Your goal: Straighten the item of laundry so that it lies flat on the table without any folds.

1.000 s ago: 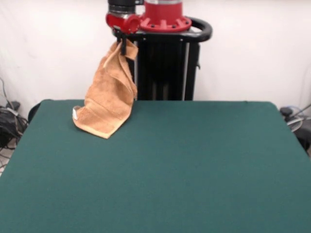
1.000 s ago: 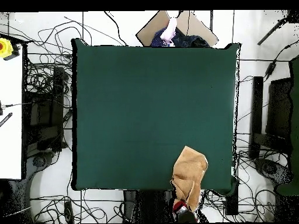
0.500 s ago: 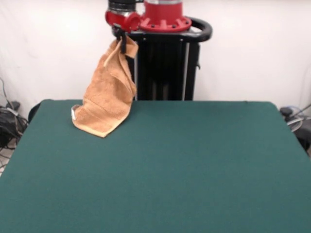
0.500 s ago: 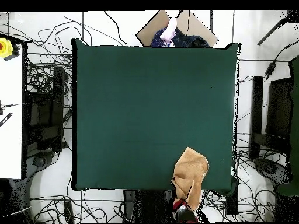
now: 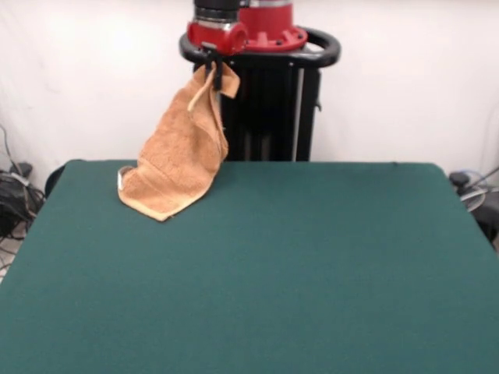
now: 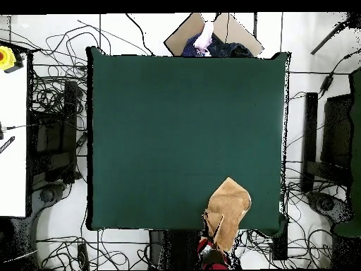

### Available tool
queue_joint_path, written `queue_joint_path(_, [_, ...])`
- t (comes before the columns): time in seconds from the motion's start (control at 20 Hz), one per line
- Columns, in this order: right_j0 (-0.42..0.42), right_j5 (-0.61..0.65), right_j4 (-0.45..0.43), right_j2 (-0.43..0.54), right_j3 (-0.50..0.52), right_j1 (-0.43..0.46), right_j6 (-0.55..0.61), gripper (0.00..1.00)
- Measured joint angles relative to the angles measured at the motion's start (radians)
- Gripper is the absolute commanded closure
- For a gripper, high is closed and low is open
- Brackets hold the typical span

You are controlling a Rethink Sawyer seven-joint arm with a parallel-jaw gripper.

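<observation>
We see the towel hanging from the gripper, whose jaws pinch its top corner above the tabletop's far edge. Its lower end rests on the tabletop near the far left corner in the front view. From overhead, the towel lies at the tabletop's bottom edge, right of centre, with the gripper just below that edge.

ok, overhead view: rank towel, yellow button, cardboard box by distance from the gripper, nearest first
1. towel: held by the gripper, at the table's bottom edge.
2. cardboard box: beyond the table's top edge.
3. yellow button: top-left corner, on the white surface.
</observation>
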Motion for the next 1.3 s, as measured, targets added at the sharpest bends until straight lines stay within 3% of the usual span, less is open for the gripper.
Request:
queue_joint_path(0.35, [0.067, -0.029, 0.002, -0.053, -0.002, 0.03, 0.0, 1.0])
queue_joint_path(0.5, [0.133, -0.035, 0.025, -0.07, -0.004, 0.047, 0.0, 1.0])
queue_joint_path(1.0, [0.379, -0.127, 0.205, -0.075, -0.044, 0.183, 0.0, 1.0])
queue_joint_path(1.3, [0.396, -0.13, 0.23, -0.051, -0.07, 0.215, 0.0, 1.0])
